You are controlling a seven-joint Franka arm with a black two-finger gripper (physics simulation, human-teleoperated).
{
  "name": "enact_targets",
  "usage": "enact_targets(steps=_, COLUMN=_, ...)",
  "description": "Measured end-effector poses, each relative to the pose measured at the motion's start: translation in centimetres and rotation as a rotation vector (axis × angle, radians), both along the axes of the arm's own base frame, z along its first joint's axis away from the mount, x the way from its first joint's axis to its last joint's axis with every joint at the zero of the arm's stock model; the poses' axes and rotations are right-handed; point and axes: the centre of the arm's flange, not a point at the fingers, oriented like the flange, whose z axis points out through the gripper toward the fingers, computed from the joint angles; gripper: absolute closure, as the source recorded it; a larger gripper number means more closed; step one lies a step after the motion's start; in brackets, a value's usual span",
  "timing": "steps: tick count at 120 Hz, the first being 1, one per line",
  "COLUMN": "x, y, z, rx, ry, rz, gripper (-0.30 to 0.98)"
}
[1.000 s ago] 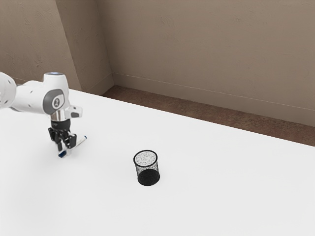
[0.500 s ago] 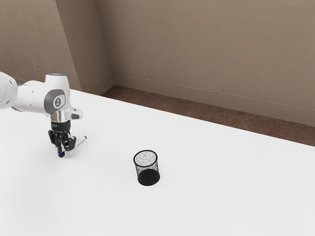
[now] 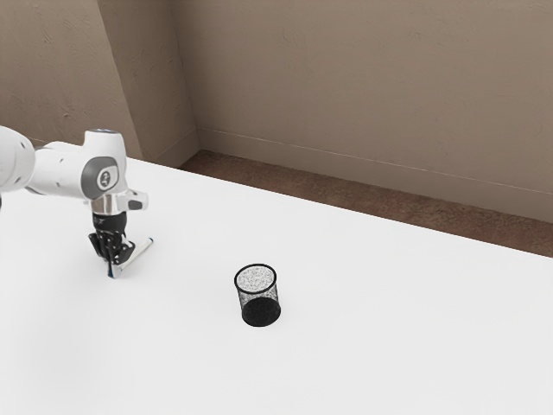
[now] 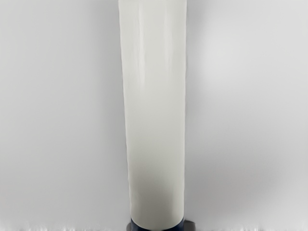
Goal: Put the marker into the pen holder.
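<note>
At the exterior view's left, the gripper (image 3: 112,265) pinches the marker (image 3: 137,252) between its fingers near the blue end, probably leaving the white barrel, slanting low beyond them, free for insertion. Well apart from the fingers, rightward, the pen holder (image 3: 261,314) stands mouth up, ready to receive it.

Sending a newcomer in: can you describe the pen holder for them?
Find the white table. Below the exterior view's centre, the pen holder stands upright: a round, open-topped cup of black mesh. Its see-through wall and wide mouth set it apart from the slim white marker.
</note>
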Motion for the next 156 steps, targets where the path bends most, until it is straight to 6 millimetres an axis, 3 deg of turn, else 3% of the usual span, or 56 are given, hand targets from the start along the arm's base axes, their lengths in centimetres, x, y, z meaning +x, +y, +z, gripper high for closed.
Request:
enact_targets(steps=12, x=0.1, y=-0.1, z=0.3, rx=0.006, ry=-0.001, rz=-0.001, gripper=0.78)
enact_targets(steps=26, x=0.4, y=-0.6, z=2.2, rx=0.026, ry=-0.022, rz=-0.006, gripper=0.79)
enact_targets(steps=44, x=1.0, y=-1.4, z=6.7, rx=0.072, ry=-0.074, rz=-0.022, gripper=0.79)
enact_targets(steps=57, x=1.8, y=-3.2, z=10.3, rx=0.108, ry=-0.119, rz=-0.058, gripper=0.78)
enact_targets(steps=74, x=2.8, y=-6.5, z=15.0, rx=0.155, ry=-0.182, rz=-0.118, gripper=0.78)
enact_targets(steps=105, x=4.0, y=-16.8, z=21.1, rx=0.181, ry=-0.254, rz=-0.26, gripper=0.79)
enact_targets(steps=135, x=2.8, y=-24.8, z=22.4, rx=0.117, ry=-0.195, rz=-0.324, gripper=0.79)
enact_targets(steps=156, x=1.6, y=-27.8, z=22.9, rx=0.053, ry=-0.144, rz=-0.317, gripper=0.79)
